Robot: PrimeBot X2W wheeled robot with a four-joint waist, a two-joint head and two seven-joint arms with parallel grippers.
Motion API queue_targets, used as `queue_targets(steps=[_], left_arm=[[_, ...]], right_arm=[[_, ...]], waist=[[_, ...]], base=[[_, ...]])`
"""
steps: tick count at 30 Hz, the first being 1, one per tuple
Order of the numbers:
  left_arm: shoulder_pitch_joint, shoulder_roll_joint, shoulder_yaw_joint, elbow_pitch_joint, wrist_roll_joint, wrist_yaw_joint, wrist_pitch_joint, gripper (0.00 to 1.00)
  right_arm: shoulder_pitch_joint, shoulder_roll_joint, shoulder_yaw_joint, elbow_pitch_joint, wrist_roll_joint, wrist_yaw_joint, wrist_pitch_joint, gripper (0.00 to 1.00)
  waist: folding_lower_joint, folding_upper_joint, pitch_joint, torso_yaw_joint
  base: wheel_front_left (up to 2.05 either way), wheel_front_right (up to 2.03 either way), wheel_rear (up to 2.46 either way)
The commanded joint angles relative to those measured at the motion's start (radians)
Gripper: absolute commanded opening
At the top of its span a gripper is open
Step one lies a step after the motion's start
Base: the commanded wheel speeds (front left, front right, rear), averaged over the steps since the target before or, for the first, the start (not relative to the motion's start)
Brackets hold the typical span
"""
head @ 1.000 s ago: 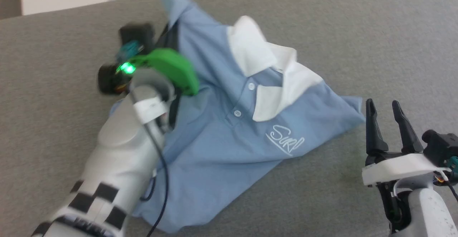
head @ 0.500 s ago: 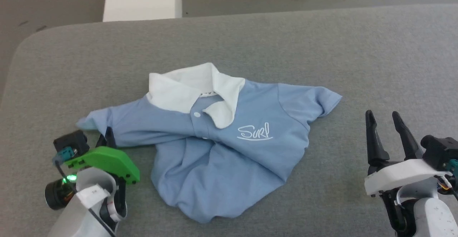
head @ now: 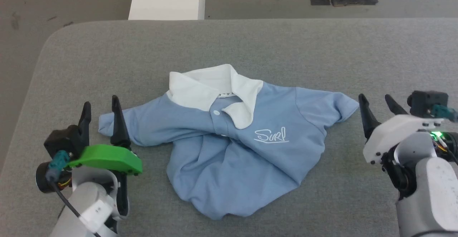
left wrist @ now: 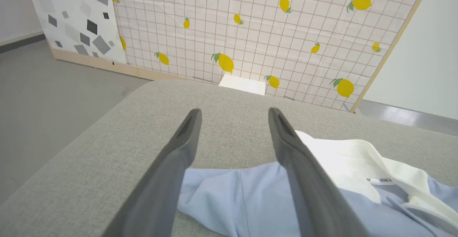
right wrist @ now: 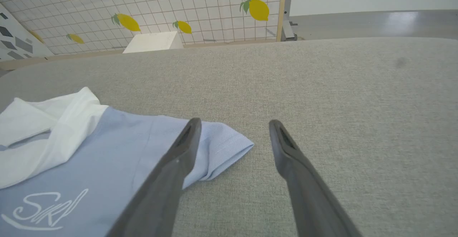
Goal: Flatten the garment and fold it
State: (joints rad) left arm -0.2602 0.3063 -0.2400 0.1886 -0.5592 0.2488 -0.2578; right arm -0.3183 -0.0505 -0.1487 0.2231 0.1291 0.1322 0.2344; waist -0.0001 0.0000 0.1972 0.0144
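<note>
While moving near each sleeve with all fingers (head: pixel 118 122) spread and empty, could pinch single layer and bunch garment (head: pixel 229 165) worse.

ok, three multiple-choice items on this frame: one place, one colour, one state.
1. Where is the polo shirt?
A. On the floor
B. Hanging off the edge
C. On the grey padded surface, between the left gripper and right gripper
2. Its collar is:
A. white
B. green
C. black
3. The left gripper has its jaws:
A. shut on a sleeve
B. open, holding nothing
C. shut, empty
Key: 1 C, a gripper is at each side of it; 2 A, white against the light blue cloth; 3 B, the left wrist view shows its fingers apart, nothing pinched.
</note>
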Motion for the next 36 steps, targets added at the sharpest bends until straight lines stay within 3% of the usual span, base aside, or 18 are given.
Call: queue_targets(steps=[1,10,16,17,18,19,24,28,36], left_arm=[[0.039,-0.025,0.020,-0.031,0.050,-0.015,-0.004,1.00],[0.084,-0.176,0.175,-0.145,0.239,-0.153,-0.004,1.00],[0.076,-0.233,0.254,-0.134,0.300,-0.226,-0.004,1.00],[0.075,-0.237,0.266,-0.131,0.306,-0.234,-0.004,1.00],[0.075,-0.240,0.276,-0.129,0.310,-0.238,-0.004,1.00],[0.076,-0.244,0.287,-0.127,0.314,-0.244,-0.004,1.00],[0.082,-0.244,0.331,-0.069,0.352,-0.285,-0.004,1.00],[0.057,-0.190,0.324,0.029,0.363,-0.324,0.013,1.00],[-0.070,-0.074,0.341,0.155,0.313,-0.345,0.303,1.00]], right_arm=[[-0.032,0.000,-0.011,0.034,-0.009,-0.002,0.047,1.00],[-0.201,0.000,-0.089,0.213,-0.083,-0.002,0.325,1.00],[-0.257,0.000,-0.097,0.296,-0.119,-0.002,0.471,1.00],[-0.259,0.000,-0.092,0.301,-0.108,-0.002,0.485,0.79],[-0.259,0.000,-0.088,0.302,-0.100,-0.002,0.490,0.20],[-0.255,0.000,-0.086,0.297,-0.107,-0.002,0.493,0.00],[-0.205,0.000,-0.104,0.200,-0.124,-0.002,0.375,0.00],[-0.153,0.000,-0.090,0.127,-0.111,-0.002,0.335,0.00],[-0.070,0.000,-0.072,-0.011,-0.082,-0.002,0.325,0.00]], waist=[[0.0001,0.0000,0.018,0.018],[0.0001,0.0000,0.085,0.068],[0.0001,0.0000,0.109,0.081],[0.0001,0.0000,0.109,0.080],[0.0001,0.0000,0.108,0.078],[0.0001,0.0000,0.106,0.075],[0.0001,0.0000,0.076,0.054],[0.0001,0.0000,0.058,0.034],[0.0001,0.0000,0.077,-0.011]], base=[[0.00,0.00,0.00],[0.00,0.00,0.00],[0.00,0.00,0.00],[0.00,0.00,0.00],[0.00,0.00,0.00],[0.00,0.00,0.00],[0.00,0.00,0.00],[0.00,0.00,0.00],[0.00,0.00,0.00]])
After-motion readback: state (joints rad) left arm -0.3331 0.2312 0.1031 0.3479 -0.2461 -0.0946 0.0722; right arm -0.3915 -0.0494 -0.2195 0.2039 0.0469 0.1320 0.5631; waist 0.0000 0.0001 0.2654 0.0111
